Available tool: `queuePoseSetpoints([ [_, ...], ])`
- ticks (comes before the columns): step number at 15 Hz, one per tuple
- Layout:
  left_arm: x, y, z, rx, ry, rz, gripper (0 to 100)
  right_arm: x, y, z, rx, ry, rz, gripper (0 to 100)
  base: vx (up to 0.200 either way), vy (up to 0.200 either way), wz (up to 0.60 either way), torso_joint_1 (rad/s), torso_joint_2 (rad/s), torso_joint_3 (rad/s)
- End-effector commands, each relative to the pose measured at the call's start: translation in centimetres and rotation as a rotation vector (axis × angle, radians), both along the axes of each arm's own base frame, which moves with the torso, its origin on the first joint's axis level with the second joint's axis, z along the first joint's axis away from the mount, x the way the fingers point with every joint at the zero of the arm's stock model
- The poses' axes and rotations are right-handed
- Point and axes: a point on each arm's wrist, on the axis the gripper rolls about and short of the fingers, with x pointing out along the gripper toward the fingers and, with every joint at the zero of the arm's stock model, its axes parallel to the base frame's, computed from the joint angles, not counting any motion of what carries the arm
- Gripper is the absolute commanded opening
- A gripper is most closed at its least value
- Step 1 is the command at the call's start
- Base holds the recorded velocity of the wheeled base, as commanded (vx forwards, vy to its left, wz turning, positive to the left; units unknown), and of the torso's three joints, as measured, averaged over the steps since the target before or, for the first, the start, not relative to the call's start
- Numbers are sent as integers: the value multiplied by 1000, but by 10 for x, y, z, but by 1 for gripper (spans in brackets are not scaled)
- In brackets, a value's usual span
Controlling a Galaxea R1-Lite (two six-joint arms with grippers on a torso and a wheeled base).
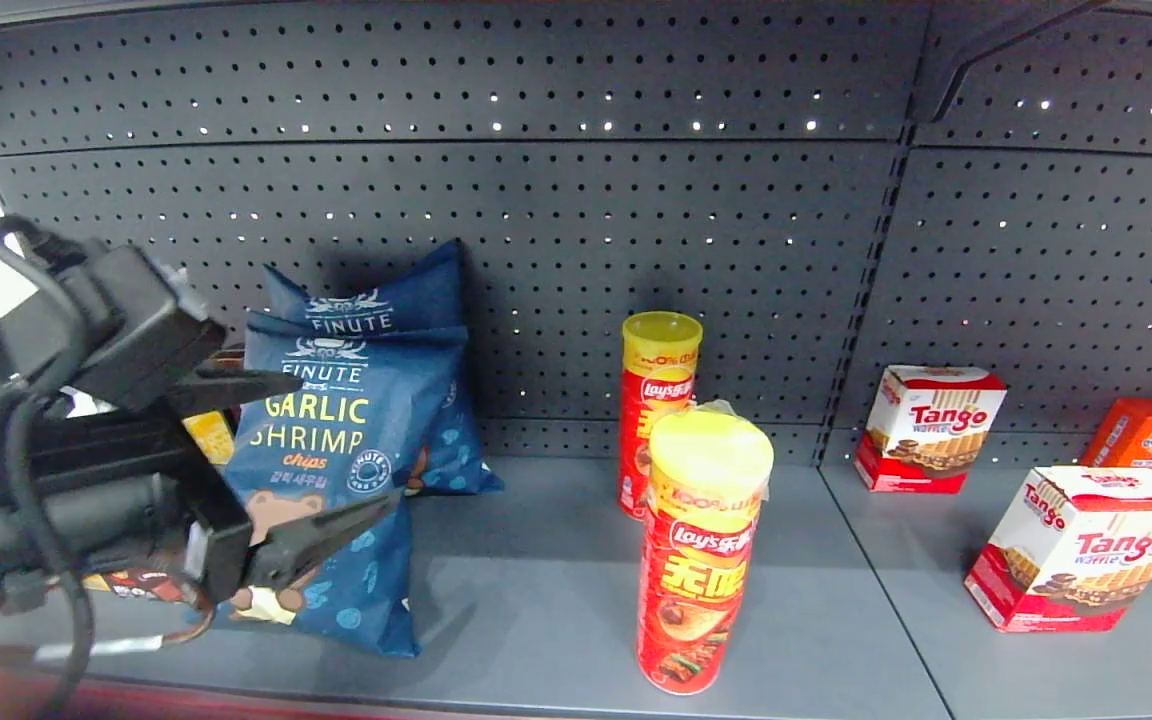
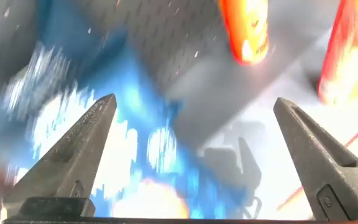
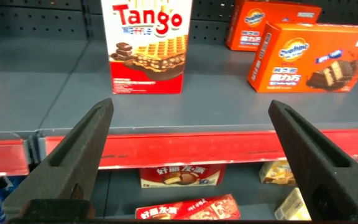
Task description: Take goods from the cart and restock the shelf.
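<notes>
**Head view.** L gripper (image 1: 351,438) at shelf's left end, fingers spread wide, nothing clamped. Both fingers lie across the face of the front blue foil chip bag (image 1: 331,470); contact can't be told. That bag stands upright, leaning back on a second blue chip bag (image 1: 391,300), which rests against the dark perforated back panel (image 1: 636,230). Both sit on the grey metal shelf (image 1: 536,600).
Mid-shelf: two red chip canisters w/ yellow lids, upright. Front canister (image 1: 701,560) is near the shelf edge, rear canister (image 1: 658,400) just behind it, closer to the panel.
R side: two white-and-red wafer boxes, rear one (image 1: 928,415) by the panel, front one (image 1: 1081,550) tilted. An orange carton (image 1: 1151,440) sits beyond them.

**L wrist view.** L gripper (image 2: 196,101) fingers far apart, gap empty. Blurred blue bag (image 2: 104,124) beyond one finger; both red canisters (image 2: 247,28) (image 2: 350,56) farther off on the grey shelf (image 2: 247,106).

**R wrist view.** R gripper (image 3: 191,104) also wide, holding nothing, low in front of the shelf's red front strip (image 3: 197,149). Above the strip: a wafer box (image 3: 145,46) and two orange cartons (image 3: 303,56) (image 3: 272,22). Below it: assorted snack packs (image 3: 179,177).
</notes>
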Motion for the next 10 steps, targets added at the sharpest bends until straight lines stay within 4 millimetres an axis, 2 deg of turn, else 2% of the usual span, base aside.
queuePoseSetpoints([
  [1, -50, 26, -10, -67, -50, 43, 100, 0, 0, 0, 1, 2, 1, 100, 0, 0, 0, 0, 0, 0],
  [3, -73, 38, -23, -128, -43, 89, 100, 0, 0, 0, 4, 0, 1, 100, 0, 0, 0, 0, 0, 0],
  [4, -93, 48, -42, -168, -36, 145, 100, 0, 0, 0, 6, 2, 3, 100, 0, 0, 0, 0, 0, 0],
  [6, -117, 58, -62, -190, -69, 173, 100, 0, 0, 2, 6, -5, 1, 100, 0, 0, 0, 0, 0, 0],
  [7, -124, 61, -65, -199, -91, 200, 100, -2, 0, 20, 2, -29, 23, 100, 0, 0, 0, 0, 0, 0],
  [9, -128, 63, -67, -203, -107, 211, 100, 11, 1, 87, -5, -22, 138, 100, 0, 0, 0, 0, 0, 0],
  [10, -128, 63, -67, -202, -109, 209, 100, 16, 2, 105, -25, -26, 180, 100, 0, 0, 0, 0, 0, 0],
])
